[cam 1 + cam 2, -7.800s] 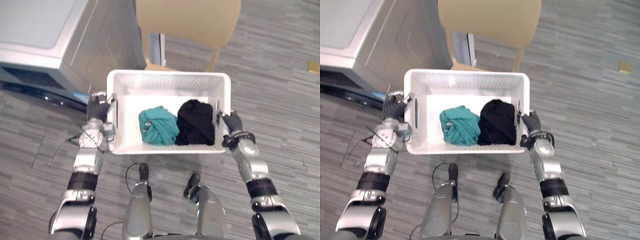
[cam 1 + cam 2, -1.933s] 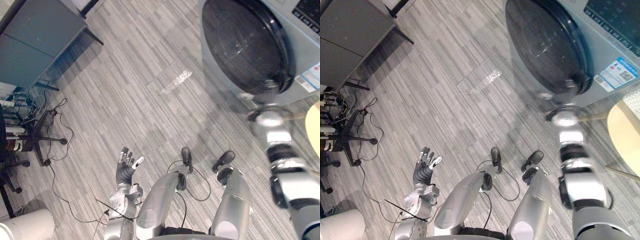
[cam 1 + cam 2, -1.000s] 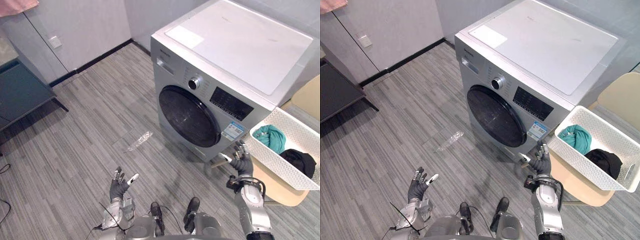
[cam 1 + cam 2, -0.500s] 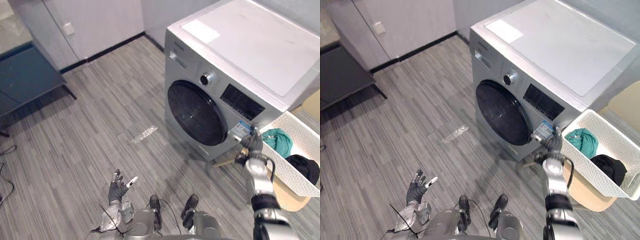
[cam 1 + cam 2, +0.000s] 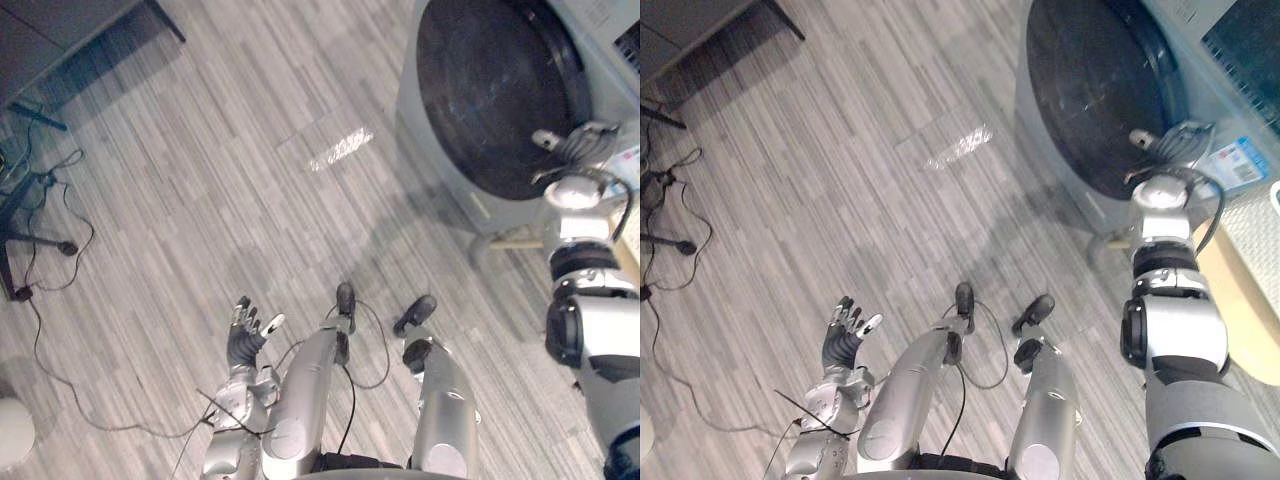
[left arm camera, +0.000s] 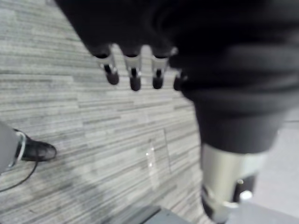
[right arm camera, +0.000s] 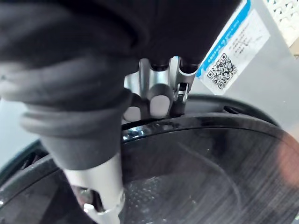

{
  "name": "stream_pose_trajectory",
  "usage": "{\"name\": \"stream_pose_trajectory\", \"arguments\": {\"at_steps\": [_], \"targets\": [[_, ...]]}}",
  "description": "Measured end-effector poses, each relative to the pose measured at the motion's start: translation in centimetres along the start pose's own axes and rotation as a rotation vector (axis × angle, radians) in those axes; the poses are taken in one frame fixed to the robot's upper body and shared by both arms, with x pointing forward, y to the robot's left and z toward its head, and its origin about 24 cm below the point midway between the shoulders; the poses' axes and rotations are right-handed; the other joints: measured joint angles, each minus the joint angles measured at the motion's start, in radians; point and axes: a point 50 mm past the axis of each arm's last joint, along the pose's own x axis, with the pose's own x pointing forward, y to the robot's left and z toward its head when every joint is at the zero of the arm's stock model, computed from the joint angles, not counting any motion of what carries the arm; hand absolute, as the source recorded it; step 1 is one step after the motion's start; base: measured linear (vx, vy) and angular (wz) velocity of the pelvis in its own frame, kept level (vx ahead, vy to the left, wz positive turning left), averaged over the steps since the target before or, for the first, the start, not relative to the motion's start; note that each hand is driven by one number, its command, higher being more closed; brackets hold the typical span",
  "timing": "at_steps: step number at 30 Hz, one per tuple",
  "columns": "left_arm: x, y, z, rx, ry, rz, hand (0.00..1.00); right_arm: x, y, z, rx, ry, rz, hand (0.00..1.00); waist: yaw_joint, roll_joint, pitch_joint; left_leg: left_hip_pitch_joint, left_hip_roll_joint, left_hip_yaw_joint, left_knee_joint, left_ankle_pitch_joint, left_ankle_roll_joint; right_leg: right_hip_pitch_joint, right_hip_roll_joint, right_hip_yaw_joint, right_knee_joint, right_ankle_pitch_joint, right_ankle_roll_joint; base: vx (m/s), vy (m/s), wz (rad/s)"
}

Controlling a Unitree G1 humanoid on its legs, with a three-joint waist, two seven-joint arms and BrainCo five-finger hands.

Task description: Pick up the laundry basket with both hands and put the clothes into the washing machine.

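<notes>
Against the washing machine (image 5: 447,178), right hand (image 5: 578,148) rests its open fingers at the door (image 5: 490,90) rim; left hand (image 5: 243,340) hangs spread above the floor (image 5: 200,200).

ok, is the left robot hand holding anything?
No, the left robot hand is empty, its fingers spread apart above the grey plank floor.

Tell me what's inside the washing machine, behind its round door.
The washing machine door looks shut, its dark glass showing only glare; whatever the drum holds is hidden behind it. The right hand rests its open fingers at the door's rim.
</notes>
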Motion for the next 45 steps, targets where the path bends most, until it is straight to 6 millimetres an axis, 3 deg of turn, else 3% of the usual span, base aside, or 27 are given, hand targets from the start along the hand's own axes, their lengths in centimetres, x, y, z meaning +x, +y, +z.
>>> {"name": "stream_pose_trajectory", "arguments": {"at_steps": [1, 2, 3, 4, 5, 6, 7, 10, 12, 14, 17, 19, 21, 23, 25, 27, 29, 31, 32, 33, 37, 42, 44, 45], "targets": [[0.2, -0.7, 0.4, -0.010, -0.017, -0.015, 0.00, 0.6, -1.0, 1.1, 0.020, -0.028, -0.027, 0.00, 0.009, 0.017, 0.008, -0.016, 0.002, -0.004, -0.021, 0.013, -0.020, -0.008, -0.003, 0.026, 0.056, -0.048, 0.019, -0.14, -0.030, 0.27], [0.2, -0.9, 0.4, -0.015, -0.021, -0.019, 0.00, 0.9, -1.4, 1.5, 0.027, -0.040, -0.040, 0.00, 0.020, 0.020, 0.009, -0.022, 0.001, -0.006, -0.039, 0.021, -0.033, -0.007, 0.000, 0.036, 0.068, -0.073, 0.029, -0.15, -0.044, 0.15], [0.3, -1.0, 0.5, -0.016, -0.024, -0.022, 0.00, 1.2, -2.1, 2.0, 0.036, -0.053, -0.057, 0.00, 0.034, 0.020, 0.010, -0.026, -0.001, -0.003, -0.072, 0.025, -0.069, 0.003, 0.001, 0.047, 0.055, -0.116, 0.036, -0.17, -0.045, 0.05], [0.5, -1.3, 0.8, -0.023, -0.034, -0.025, 0.00, 1.6, -2.8, 2.9, 0.051, -0.073, -0.064, 1.00, 0.040, 0.015, 0.015, -0.082, -0.007, -0.026, 0.074, 0.032, -0.007, -0.023, -0.021, 0.028, 0.040, -0.124, 0.023, -0.18, -0.040, -0.29], [0.5, -1.3, 0.6, -0.033, -0.029, -0.012, 0.00, 1.4, -2.3, 2.7, 0.041, -0.074, -0.022, 1.00, 0.070, 0.016, 0.014, -0.090, 0.010, -0.079, 0.193, 0.012, 0.016, -0.037, -0.012, 0.015, 0.039, -0.118, 0.034, -0.16, -0.036, -0.58], [0.3, -1.2, 0.5, -0.034, -0.022, -0.001, 0.00, 1.2, -1.6, 2.4, 0.025, -0.065, 0.012, 1.00, 0.083, 0.021, 0.011, -0.058, 0.030, -0.094, 0.143, -0.059, -0.001, -0.046, -0.003, 0.006, 0.056, -0.111, 0.042, -0.13, -0.043, -0.36], [1.0, -1.6, 0.8, -0.025, -0.034, -0.019, 0.00, 0.9, -1.2, 1.2, -0.009, -0.039, 0.042, 1.00, 0.064, 0.011, 0.018, -0.065, 0.009, -0.082, 0.119, -0.042, -0.013, -0.060, -0.042, 0.049, 0.134, -0.118, 0.028, -0.07, -0.059, 0.09], [1.2, -1.9, 1.1, -0.032, -0.046, -0.021, 0.00, 1.1, -1.4, 2.0, -0.019, -0.068, 0.038, 1.00, 0.059, 0.015, 0.015, -0.076, 0.015, -0.102, 0.065, -0.014, -0.037, -0.050, -0.021, 0.009, 0.069, -0.126, 0.012, -0.09, -0.099, 0.34], [1.2, -1.8, 1.1, -0.027, -0.045, -0.020, 0.00, 0.7, -1.3, 0.4, -0.041, -0.019, 0.079, 1.00, 0.062, 0.015, 0.015, -0.056, 0.022, -0.127, 0.016, 0.005, -0.056, -0.019, -0.014, -0.040, 0.042, -0.121, 0.011, -0.06, -0.101, 0.36], [1.2, -1.8, 1.1, -0.029, -0.044, -0.020, 0.00, -0.6, 1.2, -1.3, -0.036, 0.032, 0.181, 1.00, 0.081, 0.015, 0.015, -0.037, 0.033, -0.129, -0.005, 0.029, -0.062, -0.002, -0.003, -0.049, 0.042, -0.123, 0.004, -0.02, -0.097, 0.13], [1.3, -1.9, 1.0, -0.034, -0.041, -0.023, 0.00, -2.8, 4.4, -2.0, -0.030, 0.024, 0.308, 1.00, 0.098, 0.015, 0.015, -0.035, 0.043, -0.137, -0.018, 0.037, -0.070, 0.007, 0.007, -0.070, 0.033, -0.123, 0.002, 0.01, -0.079, 0.08], [1.3, -1.7, 0.7, -0.028, -0.026, -0.017, 0.00, -5.3, 7.2, -2.0, 0.004, -0.015, 0.428, 1.00, 0.109, 0.015, 0.015, -0.020, 0.058, -0.137, -0.030, 0.086, -0.060, 0.030, 0.020, -0.087, 0.029, -0.126, -0.022, 0.06, -0.071, 0.15], [1.4, -1.6, 0.3, -0.022, -0.008, -0.011, 0.00, -8.4, 10.2, -1.5, 0.050, -0.064, 0.566, 1.00, 0.110, 0.015, 0.015, -0.002, 0.060, -0.134, -0.023, 0.097, -0.057, 0.058, 0.018, -0.096, 0.031, -0.126, -0.030, 0.11, -0.042, 0.16], [1.4, -1.4, 0.1, -0.020, -0.003, -0.004, 0.00, -10.3, 11.9, -1.3, 0.085, -0.082, 0.640, 1.00, 0.110, 0.015, 0.015, 0.009, 0.060, -0.133, -0.021, 0.097, -0.057, 0.071, 0.019, -0.097, 0.030, -0.126, -0.031, 0.08, -0.011, 0.06], [1.4, -1.1, 0.2, -0.013, -0.003, 0.002, 0.00, -14.9, 15.0, -1.5, 0.163, -0.071, 0.797, 1.00, 0.111, 0.015, 0.015, 0.025, 0.059, -0.134, -0.020, 0.096, -0.056, 0.093, 0.019, -0.096, 0.028, -0.130, -0.031, 0.10, -0.014, 0.11], [1.4, -1.0, 0.2, -0.010, -0.003, 0.003, 0.00, -17.5, 16.5, -1.9, 0.197, -0.042, 0.884, 1.00, 0.114, 0.015, 0.015, 0.036, 0.058, -0.136, -0.026, 0.095, -0.055, 0.104, 0.019, -0.099, 0.028, -0.136, -0.025, 0.07, -0.021, 0.11], [1.5, -0.7, 0.2, -0.007, -0.005, 0.011, 0.00, -21.4, 18.2, -2.3, 0.228, -0.021, 1.017, 1.00, 0.121, 0.014, 0.015, 0.054, 0.057, -0.141, -0.036, 0.095, -0.056, 0.122, 0.019, -0.106, 0.027, -0.144, -0.023, 0.04, -0.035, 0.10], [1.5, -0.4, 0.4, 0.003, -0.009, 0.019, 0.00, -23.4, 19.0, -2.3, 0.243, -0.007, 1.079, 1.00, 0.121, 0.013, 0.015, 0.071, 0.056, -0.144, -0.054, 0.092, -0.062, 0.142, 0.020, -0.117, 0.024, -0.148, -0.024, 0.00, -0.027, 0.15], [1.5, -0.1, 0.4, 0.005, -0.011, 0.028, 0.00, -23.8, 19.2, -2.2, 0.253, -0.004, 1.086, 0.00, 0.121, 0.006, 0.015, 0.079, 0.056, -0.145, -0.064, 0.094, -0.064, 0.147, 0.021, -0.119, 0.019, -0.149, -0.024, -0.02, -0.015, 0.14], [1.5, 0.2, 0.5, 0.005, -0.013, 0.038, 0.00, -23.8, 19.2, -2.1, 0.258, -0.004, 1.086, 0.00, 0.120, 0.001, 0.016, 0.085, 0.056, -0.144, -0.071, 0.096, -0.067, 0.152, 0.023, -0.119, 0.015, -0.149, -0.024, -0.03, -0.021, 0.07], [1.0, 2.2, 0.5, 0.036, -0.009, 0.092, 0.00, -22.3, 18.4, -2.5, 0.237, -0.022, 1.008, 0.00, 0.105, -0.075, 0.010, 0.106, 0.072, -0.117, -0.088, 0.101, -0.073, 0.158, 0.042, -0.100, -0.017, -0.139, -0.018, -0.02, -0.017, -0.14], [0.9, 2.7, 0.5, 0.056, -0.008, 0.102, 0.00, -19.5, 14.8, -5.9, 0.226, 0.061, 0.827, 0.00, 0.074, -0.145, 0.013, 0.168, 0.093, -0.070, -0.089, 0.093, -0.064, 0.209, 0.074, -0.059, -0.076, -0.108, -0.014, 0.01, 0.000, -0.26], [0.8, 2.8, 0.3, 0.058, 0.003, 0.100, 0.00, -18.8, 13.3, -6.8, 0.236, 0.074, 0.772, 0.00, 0.051, -0.159, 0.013, 0.194, 0.097, -0.049, -0.087, 0.084, -0.061, 0.228, 0.082, -0.039, -0.093, -0.098, -0.009, 0.02, 0.016, -0.39], [0.7, 2.8, 0.2, 0.057, 0.012, 0.102, 0.00, -18.2, 11.6, -7.6, 0.254, 0.089, 0.710, 0.00, 0.045, -0.166, 0.014, 0.226, 0.104, -0.029, -0.086, 0.073, -0.054, 0.256, 0.092, -0.027, -0.115, -0.088, -0.007, 0.01, 0.017, -0.30]]}}
